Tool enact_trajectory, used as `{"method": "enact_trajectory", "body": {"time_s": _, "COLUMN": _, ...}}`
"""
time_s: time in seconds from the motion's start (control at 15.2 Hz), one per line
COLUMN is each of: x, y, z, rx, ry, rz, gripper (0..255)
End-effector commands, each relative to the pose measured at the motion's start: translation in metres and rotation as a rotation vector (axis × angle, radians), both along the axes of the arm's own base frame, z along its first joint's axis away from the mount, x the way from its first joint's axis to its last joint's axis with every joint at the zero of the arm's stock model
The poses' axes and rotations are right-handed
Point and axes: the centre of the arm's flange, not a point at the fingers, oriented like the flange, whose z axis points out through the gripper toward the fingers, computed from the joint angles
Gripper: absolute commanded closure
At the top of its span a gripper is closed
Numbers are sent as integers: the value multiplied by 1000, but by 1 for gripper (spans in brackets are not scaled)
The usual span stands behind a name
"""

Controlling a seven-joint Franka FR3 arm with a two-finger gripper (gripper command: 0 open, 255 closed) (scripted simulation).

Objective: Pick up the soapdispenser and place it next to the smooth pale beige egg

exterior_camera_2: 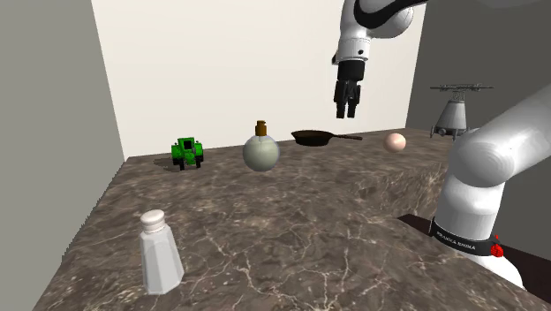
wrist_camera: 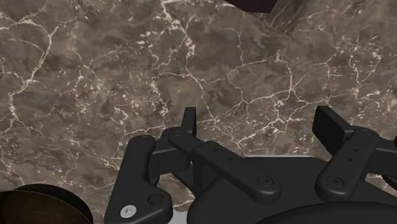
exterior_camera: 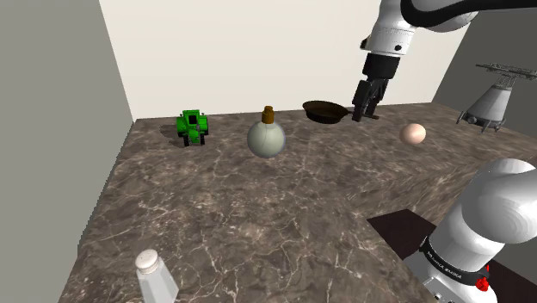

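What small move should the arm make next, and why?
Probably move the open, empty gripper toward the shoulder view's left, to above the soap dispenser. The gripper hangs high beside the pan, while the soap dispenser stands untouched on the counter, well apart from the egg.

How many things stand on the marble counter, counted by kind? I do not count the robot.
Green toy tractor: 1
Round soap dispenser: 1
Dark pan: 1
Pale egg: 1
White shaker: 1
Grey metal thing with legs: 1
Total: 6
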Motion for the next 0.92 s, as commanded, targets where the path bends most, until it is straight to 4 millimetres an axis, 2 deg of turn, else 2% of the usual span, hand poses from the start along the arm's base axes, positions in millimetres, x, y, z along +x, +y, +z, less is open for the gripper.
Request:
{"method": "enact_trajectory", "body": {"time_s": 0.0, "x": 0, "y": 0, "z": 0, "rx": 0, "ry": 0, "rz": 0, "gripper": 0}}
{"method": "enact_trajectory", "body": {"time_s": 0.86, "x": 137, "y": 107, "z": -2, "rx": -63, "ry": -26, "rz": 30, "gripper": 0}}
